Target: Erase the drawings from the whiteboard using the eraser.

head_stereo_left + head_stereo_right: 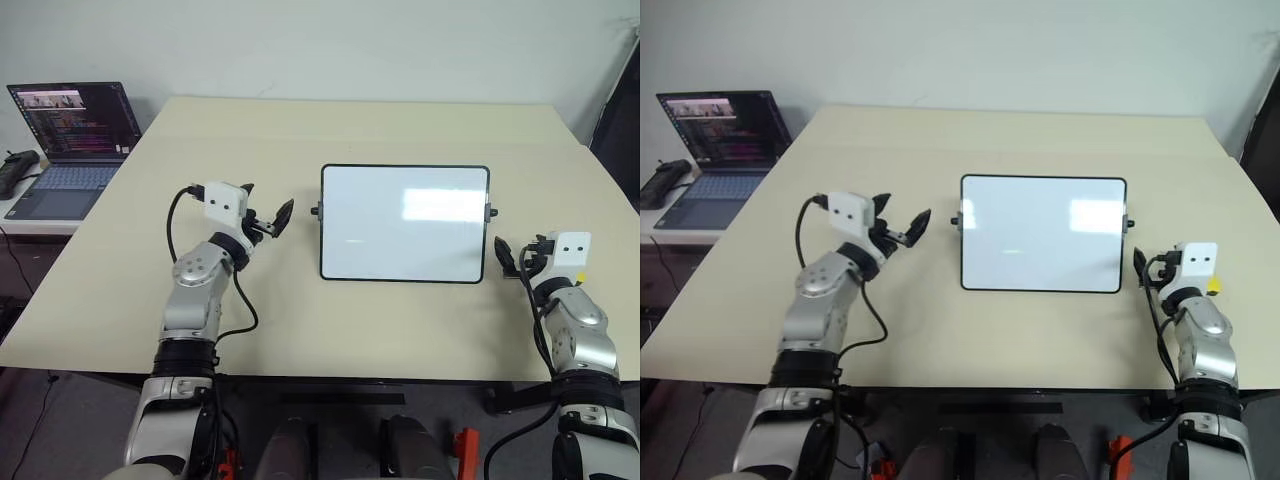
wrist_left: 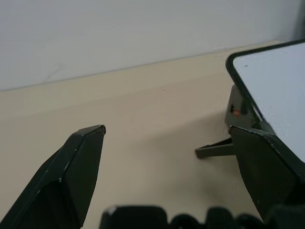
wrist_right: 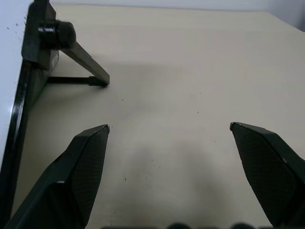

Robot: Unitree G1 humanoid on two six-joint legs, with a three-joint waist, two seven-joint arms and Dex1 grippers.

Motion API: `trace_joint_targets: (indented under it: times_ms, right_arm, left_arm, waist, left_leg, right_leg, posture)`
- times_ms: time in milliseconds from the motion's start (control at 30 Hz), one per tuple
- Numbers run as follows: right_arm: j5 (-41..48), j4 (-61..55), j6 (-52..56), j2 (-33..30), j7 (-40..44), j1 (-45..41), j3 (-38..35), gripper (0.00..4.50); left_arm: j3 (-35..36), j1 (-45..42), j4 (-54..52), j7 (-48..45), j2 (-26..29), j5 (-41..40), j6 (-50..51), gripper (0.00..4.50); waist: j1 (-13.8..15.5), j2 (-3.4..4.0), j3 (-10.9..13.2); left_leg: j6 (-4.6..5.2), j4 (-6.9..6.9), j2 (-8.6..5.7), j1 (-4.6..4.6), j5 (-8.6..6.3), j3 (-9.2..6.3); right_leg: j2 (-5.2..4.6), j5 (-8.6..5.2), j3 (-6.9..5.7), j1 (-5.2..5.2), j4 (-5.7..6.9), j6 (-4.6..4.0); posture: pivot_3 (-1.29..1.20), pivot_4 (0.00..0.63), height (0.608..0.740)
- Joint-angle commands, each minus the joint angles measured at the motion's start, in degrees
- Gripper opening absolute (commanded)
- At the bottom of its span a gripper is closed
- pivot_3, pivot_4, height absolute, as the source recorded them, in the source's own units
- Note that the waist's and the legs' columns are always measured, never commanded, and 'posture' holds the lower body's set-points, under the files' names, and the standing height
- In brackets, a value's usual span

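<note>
The whiteboard (image 1: 404, 222) stands propped in the middle of the table, its face plain white with glare. The drawings are out of view. My left gripper (image 1: 268, 205) hovers just left of the board, open and empty, pointing at the board's left edge (image 2: 271, 81). Close to the board's right edge (image 3: 19, 109) and its knob (image 3: 57, 33), my right gripper (image 3: 169, 128) is open over bare table with nothing between its fingers. A small yellow sliver of the eraser (image 1: 1214, 286) peeks out beside the right wrist housing, mostly hidden.
The beige table (image 1: 300, 130) extends well beyond the board on every side. An open laptop (image 1: 70, 140) sits on a lower side table at the far left, with a black object (image 1: 15, 170) beside it. A thin stand leg (image 3: 88, 62) sticks out behind the board.
</note>
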Motion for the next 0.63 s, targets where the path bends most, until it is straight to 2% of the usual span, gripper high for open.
trace_joint_targets:
  times_ms: [33, 233, 633]
  right_arm:
    - [0.4, 1.0, -4.0, 1.5, -1.3, -0.6, -0.4, 4.44]
    - [0.7, 1.5, -6.7, 4.7, -3.4, -1.6, -0.4, 4.44]
    - [0.4, 0.1, -7.6, 5.9, -9.3, -2.6, -0.9, 4.44]
  left_arm:
    - [-1.2, -0.6, 2.1, 4.1, -3.0, 2.4, -4.0, 4.5]
    - [-3.1, -0.2, 7.6, 6.1, -6.2, 5.0, -9.2, 4.5]
    - [-2.0, -1.7, 20.0, 12.1, -5.7, 7.9, -14.5, 4.5]
  waist:
    - [0.0, 0.0, 0.0]
    - [-0.1, 0.01, 0.0]
    - [-0.1, 0.01, 0.0]
  left_leg:
    - [0.0, 0.0, 0.0, 0.01, 0.0, 0.01]
    - [0.0, 0.01, 0.0, 0.01, 0.0, -0.01]
    - [0.0, -0.01, 0.0, 0.02, 0.0, -0.01]
  right_leg:
    - [0.0, 0.0, 0.01, 0.01, 0.01, 0.0]
    - [0.01, 0.0, 0.0, 0.01, 0.04, 0.0]
    - [0.02, 0.0, 0.0, -0.01, 0.05, 0.0]
  posture:
    - [0.0, 0.15, 0.74]
    - [0.0, 0.15, 0.74]
    - [0.0, 0.15, 0.74]
